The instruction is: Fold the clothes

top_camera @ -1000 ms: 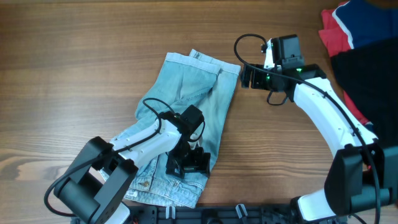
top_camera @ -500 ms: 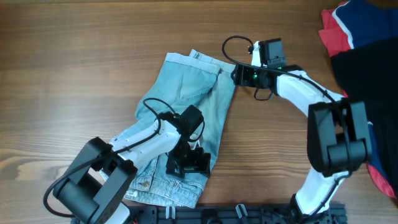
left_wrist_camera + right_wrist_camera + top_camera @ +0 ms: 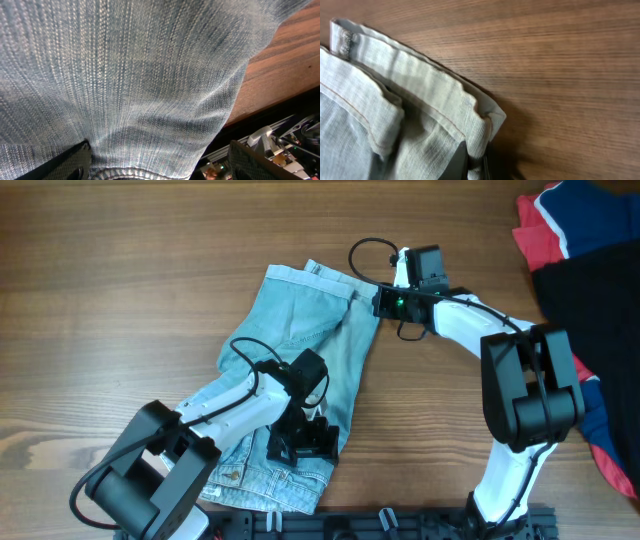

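Denim jeans (image 3: 300, 330) lie pinned under the spread left gripper (image 3: 300, 444), likely so the right gripper (image 3: 381, 301), pinching their hem corner, can fold them.

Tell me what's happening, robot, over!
Left gripper open, low over jeans. Right gripper shut on jeans' hem corner. Other clothes piled aside, not in the way.
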Robot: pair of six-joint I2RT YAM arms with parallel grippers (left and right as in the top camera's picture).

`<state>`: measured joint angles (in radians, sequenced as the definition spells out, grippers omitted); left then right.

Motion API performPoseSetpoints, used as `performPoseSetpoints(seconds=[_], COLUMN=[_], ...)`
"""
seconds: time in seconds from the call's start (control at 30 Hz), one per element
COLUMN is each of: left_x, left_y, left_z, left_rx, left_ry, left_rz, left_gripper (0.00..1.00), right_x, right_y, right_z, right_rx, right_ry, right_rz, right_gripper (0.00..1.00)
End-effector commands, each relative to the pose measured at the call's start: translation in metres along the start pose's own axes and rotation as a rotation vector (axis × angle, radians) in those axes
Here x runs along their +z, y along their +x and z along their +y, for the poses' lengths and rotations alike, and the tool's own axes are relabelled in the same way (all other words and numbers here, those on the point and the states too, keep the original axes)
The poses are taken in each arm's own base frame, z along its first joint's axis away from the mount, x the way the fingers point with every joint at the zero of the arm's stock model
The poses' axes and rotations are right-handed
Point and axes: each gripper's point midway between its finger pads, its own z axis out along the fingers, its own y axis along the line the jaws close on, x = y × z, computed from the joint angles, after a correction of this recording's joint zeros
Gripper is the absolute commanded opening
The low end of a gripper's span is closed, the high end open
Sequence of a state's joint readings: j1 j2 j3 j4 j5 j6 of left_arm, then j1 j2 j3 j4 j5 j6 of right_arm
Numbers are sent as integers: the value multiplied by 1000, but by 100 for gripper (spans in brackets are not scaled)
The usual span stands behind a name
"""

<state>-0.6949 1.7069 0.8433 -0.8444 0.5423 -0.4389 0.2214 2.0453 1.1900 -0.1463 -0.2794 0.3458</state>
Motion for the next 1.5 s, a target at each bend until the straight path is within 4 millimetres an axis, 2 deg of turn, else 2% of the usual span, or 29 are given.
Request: performPoseSetpoints(seconds=[0.0, 0.03, 0.13, 0.2, 0.23, 0.3, 0.37, 0.47, 0.57, 0.67, 0.83, 0.9, 0.97, 1.17, 1.23, 1.37, 1.4, 1.47], left_x=[19, 18, 9, -2, -12, -32, -57, -86, -97, -91, -79, -75, -71, -40, -31, -18, -16, -14], left_y=[-1, -3, -26, -48, -65, -89, -110, -126, -124, -108, -54, -42, -41, -45, -47, -41, -41, -41], left_z=[28, 33, 54, 60, 62, 67, 72, 70, 74, 78, 84, 86, 84, 75, 79, 84, 81, 77], left_rx=[24, 20, -8, -42, -71, -116, -163, -204, -240, -271, -378, -423, -425, -417, -424, -446, -428, -407], left_ry=[-111, -139, -212, -194, -162, -119, -81, -7, 3, -15, -58, -71, -75, -92, -134, -208, -213, -215], left_rz=[5, -8, -104, -179, -232, -308, -373, -412, -399, -333, -119, -75, -75, -116, -147, -172, -174, -176], left_gripper=[90, 91, 91, 91, 91, 91, 92, 92, 92, 95, 95, 95, 95, 94, 91, 90, 89, 76], right_x=[-15, -29, -97, -144, -163, -188, -203, -211, -212, -213, -214, -214, -214, -214, -214, -214, -214, -214], right_y=[-3, -10, -34, -38, -32, -14, 8, 33, 43, 47, 50, 50, 50, 50, 50, 50, 50, 50], right_z=[-43, -60, -123, -149, -158, -173, -185, -189, -188, -187, -186, -186, -186, -186, -186, -186, -186, -186], right_rx=[94, 119, 225, 303, 340, 400, 442, 464, 469, 467, 458, 458, 459, 449, 447, 447, 447, 447], right_ry=[157, 223, 442, 494, 513, 563, 623, 667, 673, 674, 674, 674, 674, 673, 673, 673, 673, 672], right_rz=[34, 25, -23, -48, -40, 5, 76, 168, 209, 227, 242, 242, 241, 245, 246, 246, 246, 246], right_gripper=[4, 4, 4, 4, 4, 4, 4, 4, 4, 4, 4, 4, 4, 4, 4, 4, 4, 4])
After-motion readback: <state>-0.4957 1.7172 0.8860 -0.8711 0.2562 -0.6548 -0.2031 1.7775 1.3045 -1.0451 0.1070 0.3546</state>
